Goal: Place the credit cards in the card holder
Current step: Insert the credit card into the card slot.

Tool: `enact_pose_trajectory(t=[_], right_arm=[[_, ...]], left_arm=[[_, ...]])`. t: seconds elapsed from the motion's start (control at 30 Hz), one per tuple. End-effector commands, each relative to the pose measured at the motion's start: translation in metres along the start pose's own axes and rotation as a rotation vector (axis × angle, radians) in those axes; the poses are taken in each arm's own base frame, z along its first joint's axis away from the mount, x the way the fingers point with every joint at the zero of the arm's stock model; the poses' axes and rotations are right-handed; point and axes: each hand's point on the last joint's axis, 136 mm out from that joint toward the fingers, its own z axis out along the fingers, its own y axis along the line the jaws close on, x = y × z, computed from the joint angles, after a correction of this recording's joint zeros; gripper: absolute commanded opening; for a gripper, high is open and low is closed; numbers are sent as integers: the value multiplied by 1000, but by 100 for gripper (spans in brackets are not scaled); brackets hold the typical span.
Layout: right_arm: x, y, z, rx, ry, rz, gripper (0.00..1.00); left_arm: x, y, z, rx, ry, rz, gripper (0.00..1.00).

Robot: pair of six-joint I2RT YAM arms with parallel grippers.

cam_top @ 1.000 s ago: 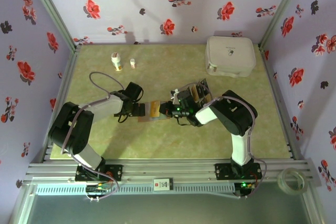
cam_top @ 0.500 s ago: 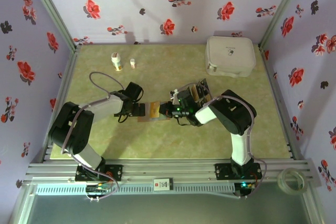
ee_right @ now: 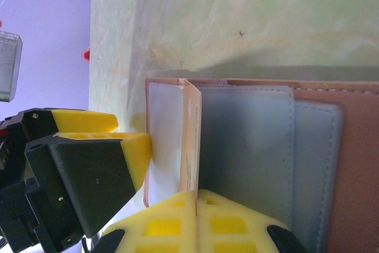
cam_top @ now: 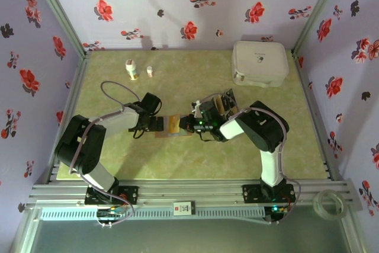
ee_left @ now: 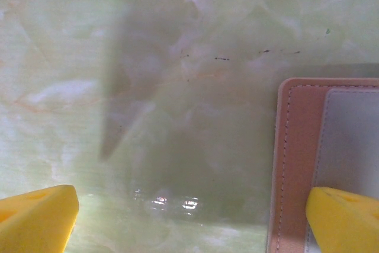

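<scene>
Top external view: the left pincer (cam_top: 155, 124) and the right pincer (cam_top: 185, 124) face each other low over the table (cam_top: 177, 164). The holder (cam_top: 172, 134) lies flat between them. A tan card (cam_top: 173, 123) stands on the holder just ahead of the right pincer's tips. The other cards (cam_top: 222, 103) lie heaped behind the right pincer, beside its wrist. A white case (cam_top: 260, 62) sits well beyond it, and two bottles (cam_top: 131, 69) sit well beyond the left pincer.

Left wrist view: the left pincer (ee_left: 189, 220) is spread wide and grasps nothing, with bare table between its fingers (ee_left: 35, 217). The holder (ee_left: 299, 164) lies at one fingertip, showing a brown edge and grey lining.

Right wrist view: the right pincer (ee_right: 196, 217) is clamped on the card (ee_right: 190, 134). The card stands edge-on over the open holder (ee_right: 355, 164), between a pale pocket and grey pockets. The left pincer (ee_right: 127, 135) sits just beside the holder's far edge.
</scene>
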Motion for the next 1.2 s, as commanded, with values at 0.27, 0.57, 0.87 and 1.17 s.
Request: enact_pose_trajectory(t=[0.27,0.57,0.87,1.17], right_arm=[[22,-21,3,67,81,28,0],[27,-22,4,73,102,32,0],[33,-28,2,90,113,33,0],[33,-26,7,96,123,30,5]], left_arm=[[17,9,13,-48,52,16,100],[16,8,13,-46,52,13,100],[17,8,14,-47,55,13,100],[17,8,13,-44,54,14,100]])
